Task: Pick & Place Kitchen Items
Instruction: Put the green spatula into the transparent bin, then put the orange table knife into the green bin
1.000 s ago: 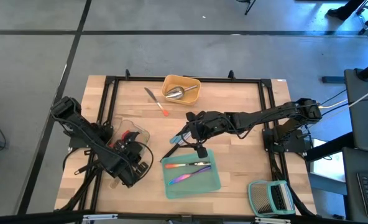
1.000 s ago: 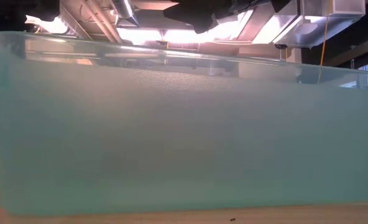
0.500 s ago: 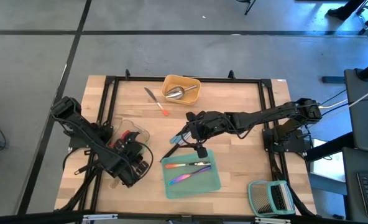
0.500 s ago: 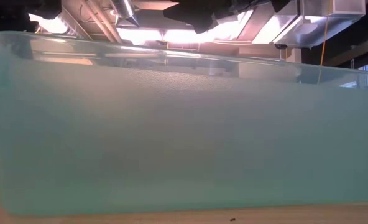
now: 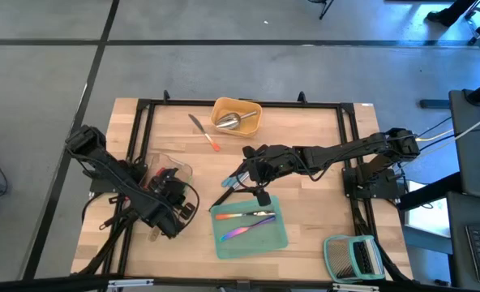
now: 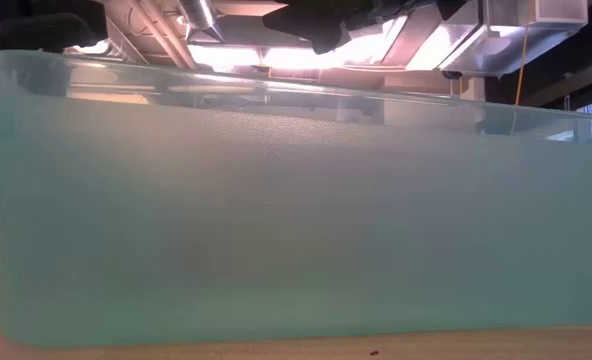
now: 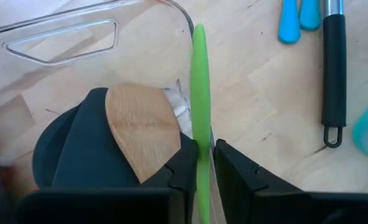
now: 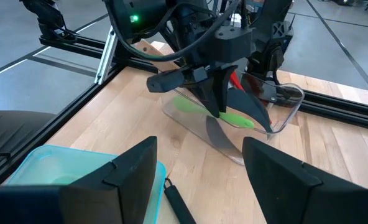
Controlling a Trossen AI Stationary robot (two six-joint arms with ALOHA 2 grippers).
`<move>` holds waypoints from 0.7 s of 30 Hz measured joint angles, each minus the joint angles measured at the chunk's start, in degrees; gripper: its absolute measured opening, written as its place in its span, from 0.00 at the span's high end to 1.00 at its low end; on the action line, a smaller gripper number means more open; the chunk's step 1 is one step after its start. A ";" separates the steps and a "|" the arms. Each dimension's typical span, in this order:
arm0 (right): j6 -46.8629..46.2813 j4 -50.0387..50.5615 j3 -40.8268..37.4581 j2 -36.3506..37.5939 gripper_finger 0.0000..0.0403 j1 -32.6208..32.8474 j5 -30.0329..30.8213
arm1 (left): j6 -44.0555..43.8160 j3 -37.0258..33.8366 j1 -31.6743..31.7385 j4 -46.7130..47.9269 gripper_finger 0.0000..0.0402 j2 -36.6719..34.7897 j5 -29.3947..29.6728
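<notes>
My left gripper (image 7: 206, 168) is shut on a green-handled utensil (image 7: 199, 93) at the clear tray (image 5: 169, 172) on the table's left. In that tray lie a wooden spoon (image 7: 140, 127) and a black spatula (image 7: 78, 149). My right gripper (image 5: 238, 177) hangs open over mid-table, above blue-handled tools (image 7: 296, 18) and a black handle (image 7: 333, 68) that lie flat on the wood. A steel scoop (image 5: 230, 122) lies in the yellow tray (image 5: 252, 109). Coloured cutlery (image 5: 244, 223) lies in the teal tray (image 5: 276, 239). My left gripper pinches the green handle (image 7: 201, 146) between its two fingers, which lie across it. The fingers (image 8: 212, 93) come from above, slanting down. The utensil (image 8: 234, 119) lies roughly level below them over the clear tray; whether it rests on the tray I cannot tell.
A green-framed slatted rack (image 5: 353, 255) stands at the near right corner. An orange-tipped knife (image 5: 203, 131) lies beside the yellow tray. Black frame rails (image 5: 143, 122) border the table. The teal tray's wall (image 6: 276, 200) fills the low view.
My left arm has shifted slightly at the clear tray; its dark shape now shows at the low view's top left. My right arm has kept still.
</notes>
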State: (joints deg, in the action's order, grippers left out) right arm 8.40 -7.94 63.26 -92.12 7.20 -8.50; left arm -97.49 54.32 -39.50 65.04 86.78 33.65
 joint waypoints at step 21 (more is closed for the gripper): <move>-0.42 0.09 0.00 0.00 0.40 0.00 -0.12 | -5.25 -0.36 -1.36 3.12 1.00 0.33 10.96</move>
State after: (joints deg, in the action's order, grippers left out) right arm 7.99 -7.86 63.26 -92.12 7.20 -8.62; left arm -102.74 53.95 -40.87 68.15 87.11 44.61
